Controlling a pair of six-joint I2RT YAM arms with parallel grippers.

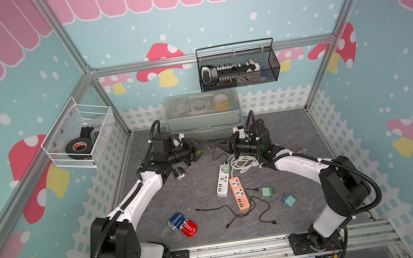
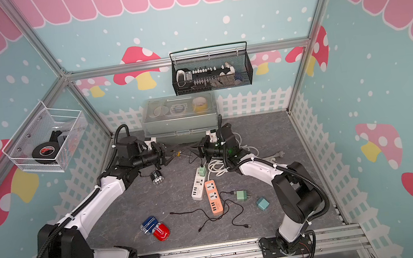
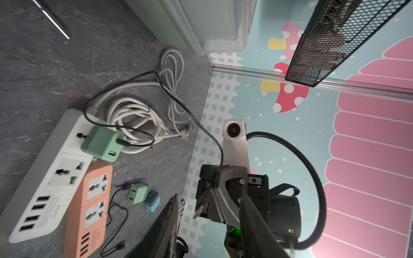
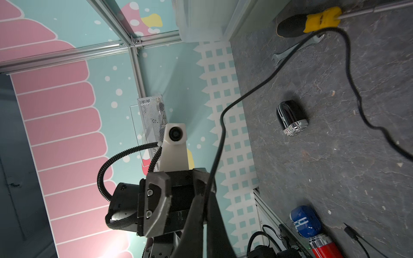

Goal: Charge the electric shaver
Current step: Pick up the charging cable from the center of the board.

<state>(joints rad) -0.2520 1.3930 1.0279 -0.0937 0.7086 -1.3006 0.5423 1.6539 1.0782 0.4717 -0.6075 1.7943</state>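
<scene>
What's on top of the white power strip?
A green adapter sits on the end socket of the white strip, with a black cable plugged into its side. Its prongs are hidden beneath it, so full seating can't be confirmed.

White arms (image 1: 151, 188), black joints (image 1: 119, 244), ribbed black conduits (image 3: 323, 194).

Shavers 3: black shaver (image 1: 179, 175), blue shaver (image 1: 176, 220), red shaver (image 1: 189, 228). Power strips 2: white strip (image 1: 222, 183), orange strip (image 1: 238, 193). Adapters 3: plugged green adapter (image 1: 225, 166), loose green adapter (image 1: 267, 192), teal adapter (image 1: 289, 200). Black cables 3: plugged cable (image 4: 221, 118), loose cable (image 1: 210, 209), second loose cable (image 1: 267, 205). Wire baskets 2: white basket (image 1: 73, 158), black basket (image 1: 241, 82). One lidded box (image 1: 204, 124), one screwdriver (image 4: 312, 22), one wrench (image 4: 288, 52), one black tape roll (image 1: 75, 147).
</scene>
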